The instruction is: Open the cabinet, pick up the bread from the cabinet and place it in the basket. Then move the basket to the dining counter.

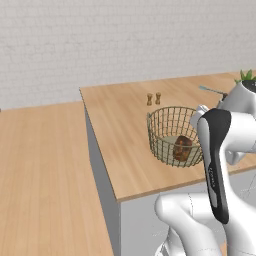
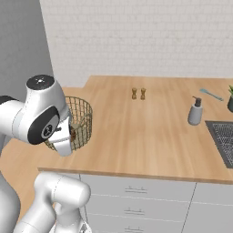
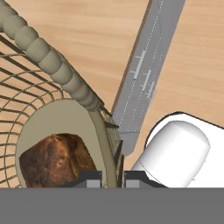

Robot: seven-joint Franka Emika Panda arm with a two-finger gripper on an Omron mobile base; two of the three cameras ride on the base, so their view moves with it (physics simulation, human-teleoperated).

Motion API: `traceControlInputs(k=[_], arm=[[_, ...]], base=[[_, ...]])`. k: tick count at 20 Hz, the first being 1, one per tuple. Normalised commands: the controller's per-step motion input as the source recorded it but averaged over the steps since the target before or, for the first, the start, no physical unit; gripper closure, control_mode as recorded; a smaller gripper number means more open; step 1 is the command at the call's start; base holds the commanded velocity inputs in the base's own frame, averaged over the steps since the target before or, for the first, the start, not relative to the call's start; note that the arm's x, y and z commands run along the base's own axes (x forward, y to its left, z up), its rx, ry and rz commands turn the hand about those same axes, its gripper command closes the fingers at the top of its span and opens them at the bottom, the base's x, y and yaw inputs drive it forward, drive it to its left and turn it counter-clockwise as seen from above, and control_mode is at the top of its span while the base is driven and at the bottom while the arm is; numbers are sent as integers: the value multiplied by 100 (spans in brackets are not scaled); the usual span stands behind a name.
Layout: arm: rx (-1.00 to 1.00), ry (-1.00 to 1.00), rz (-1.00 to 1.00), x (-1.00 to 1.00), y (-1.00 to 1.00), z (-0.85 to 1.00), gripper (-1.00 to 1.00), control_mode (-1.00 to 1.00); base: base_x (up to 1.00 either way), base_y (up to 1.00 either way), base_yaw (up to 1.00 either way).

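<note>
The tan wire basket [image 1: 167,125] [image 2: 84,113] stands near the corner of a wood-topped counter [image 1: 120,130] with drawers and a sink. The brown crusty bread [image 1: 182,147] [image 3: 54,159] lies on its pale bottom. In the hand view my gripper [image 3: 113,179] straddles the basket's wall just under the thick rim [image 3: 48,61], one fingertip inside and one outside, shut on the wire. My arm hides the grip in both base views. Whether the basket rests on the counter or is slightly lifted, I cannot tell. I see no plain-sided island.
Two small shakers [image 1: 153,99] [image 2: 138,93] stand mid-counter behind the basket. To the right are a grey soap dispenser [image 2: 196,111], a dark sink [image 2: 223,136], a utensil [image 2: 210,94] and a plant [image 1: 246,76]. Drawer fronts [image 2: 136,191] run below the counter edge.
</note>
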Motion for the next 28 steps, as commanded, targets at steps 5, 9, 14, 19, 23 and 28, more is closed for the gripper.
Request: traceControlInputs(k=[5, 9, 14, 19, 23, 28], arm=[[0, 0, 0, 0, 0, 0, 100, 100], [0, 0, 0, 31, 0, 0, 100, -100], [0, 0, 1, 61, 0, 0, 100, -100], [0, 6, 1, 87, 0, -12, 100, -100], [0, 19, 0, 100, 0, -41, 100, -100], [-2, 6, 2, 100, 0, -68, 100, -100]], base=[[35, 1, 0], [9, 1, 0], [0, 0, 0], [0, 0, 0], [0, 0, 0], [0, 0, 0]])
